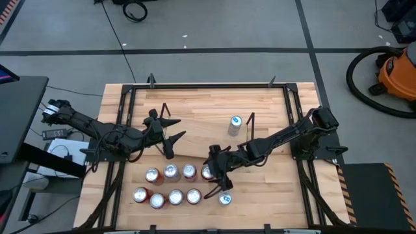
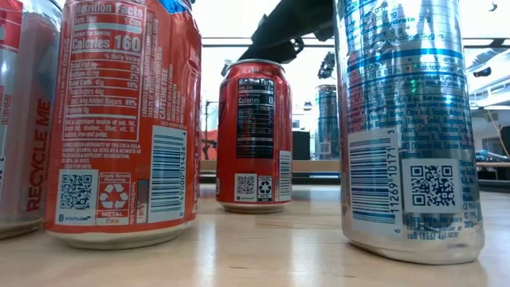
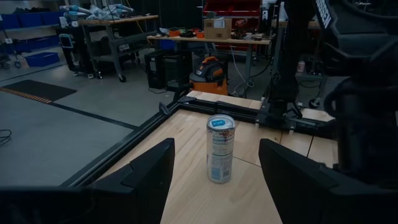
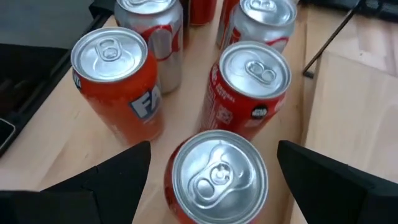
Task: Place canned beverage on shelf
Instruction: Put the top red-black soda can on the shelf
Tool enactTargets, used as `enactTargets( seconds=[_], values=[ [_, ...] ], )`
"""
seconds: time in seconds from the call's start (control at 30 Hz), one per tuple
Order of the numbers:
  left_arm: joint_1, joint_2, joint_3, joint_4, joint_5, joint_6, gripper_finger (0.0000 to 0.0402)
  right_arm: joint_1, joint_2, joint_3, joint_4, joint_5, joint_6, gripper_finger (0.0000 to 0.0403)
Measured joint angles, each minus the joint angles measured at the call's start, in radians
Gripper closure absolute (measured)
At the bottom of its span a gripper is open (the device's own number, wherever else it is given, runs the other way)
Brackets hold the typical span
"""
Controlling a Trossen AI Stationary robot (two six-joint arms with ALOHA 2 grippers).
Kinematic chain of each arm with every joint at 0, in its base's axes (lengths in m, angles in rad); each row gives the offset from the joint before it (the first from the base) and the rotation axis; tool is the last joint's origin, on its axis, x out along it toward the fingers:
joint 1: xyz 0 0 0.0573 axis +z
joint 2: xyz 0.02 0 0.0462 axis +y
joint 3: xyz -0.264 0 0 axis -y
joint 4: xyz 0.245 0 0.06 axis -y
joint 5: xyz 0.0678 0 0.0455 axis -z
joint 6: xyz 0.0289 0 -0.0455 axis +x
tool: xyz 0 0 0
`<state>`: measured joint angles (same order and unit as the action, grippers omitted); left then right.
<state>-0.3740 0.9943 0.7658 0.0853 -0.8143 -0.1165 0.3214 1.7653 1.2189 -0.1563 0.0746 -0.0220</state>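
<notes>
While both arms reach in over the wooden table (image 1: 273, 195), the high view shows the right gripper (image 1: 218, 170) hanging above the near cluster of cans (image 1: 170, 184), its fingers spread either side of a red can (image 1: 207, 171) at the cluster's end without visibly pinching it. The left gripper (image 1: 168, 138) sits over the shelf (image 1: 195, 140), jaws apart and holding nothing. A slim silver can (image 1: 234, 125) stands upright on the shelf, ahead of the left jaws and well apart from them (the black wire frame (image 1: 249, 123) rises just beside it). One more blue-topped can (image 1: 225, 199) stands alone near the table's front edge.

In the low view, a large red can (image 2: 127, 119) and a tall silver-and-blue can (image 2: 406, 119) fill the foreground, with a smaller red can (image 2: 255, 135) between them farther back; a dark arm (image 2: 287, 32) crosses overhead.

The left wrist view frames the slim silver can (image 3: 220, 148) between the two open fingers (image 3: 140, 180), beyond their tips, untouched. It is tall, narrow, silver with blue print and a blue tab. An orange vacuum (image 3: 210, 73) stands on the floor behind.

The right wrist view looks down on can tops: one red can (image 4: 214, 177) sits between the spread fingers (image 4: 115, 171), with an orange can (image 4: 118, 87) and another red can (image 4: 249, 87) crowding just beyond the tips.
</notes>
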Motion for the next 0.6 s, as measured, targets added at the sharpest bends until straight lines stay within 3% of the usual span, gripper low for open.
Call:
enactTargets(
  seconds=[0.4,0.6],
  values=[
    [0.000,0.000,0.000,0.000,0.000,0.000,0.0157,-0.016,0.000,0.000,-0.069,-0.018,-0.013,0.0041],
    [0.000,0.000,0.000,0.000,0.000,0.000,0.0157,-0.045,0.000,0.000,-0.086,-0.080,0.018,0.0047]
  ],
)
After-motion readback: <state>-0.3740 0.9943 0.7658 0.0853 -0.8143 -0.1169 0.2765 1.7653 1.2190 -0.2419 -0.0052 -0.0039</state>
